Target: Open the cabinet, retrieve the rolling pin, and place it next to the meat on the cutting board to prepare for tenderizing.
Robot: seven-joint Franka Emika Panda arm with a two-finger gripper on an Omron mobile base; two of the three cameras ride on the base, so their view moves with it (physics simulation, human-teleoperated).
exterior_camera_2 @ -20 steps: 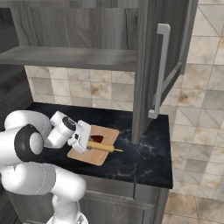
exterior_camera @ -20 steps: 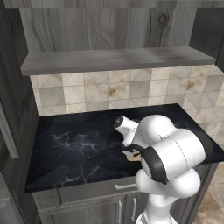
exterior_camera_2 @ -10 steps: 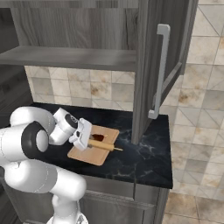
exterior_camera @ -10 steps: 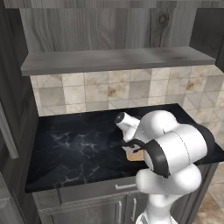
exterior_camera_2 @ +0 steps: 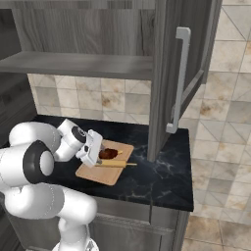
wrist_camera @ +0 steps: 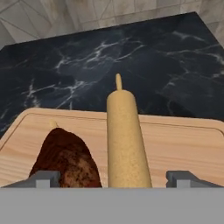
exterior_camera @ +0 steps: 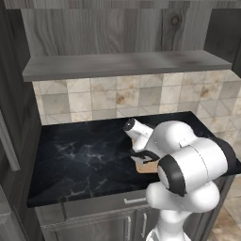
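Note:
The rolling pin (wrist_camera: 124,140) lies flat on the cutting board (wrist_camera: 183,144), right beside the meat (wrist_camera: 65,157). My gripper (wrist_camera: 116,178) is open, its fingertips (wrist_camera: 47,178) standing wide on either side of the pin's near end with gaps to it. From the right base view the rolling pin (exterior_camera_2: 115,164) rests across the cutting board (exterior_camera_2: 105,175) just in front of the meat (exterior_camera_2: 108,153), with the gripper (exterior_camera_2: 98,152) at its left end. The cabinet (exterior_camera_2: 166,73) door stands open above the counter. In the left base view my arm hides most of the cutting board (exterior_camera: 148,167).
The black marble counter (exterior_camera: 80,160) stretches left of the board. The cabinet's shelf (exterior_camera: 127,63) hangs above it. The open door's long silver handle (exterior_camera_2: 179,81) juts out right of the board. A tiled wall (exterior_camera_2: 112,100) backs the counter.
The jaws have spread wide and let go of the rolling pin, which now rests on the board by the meat. The arm shifted only slightly.

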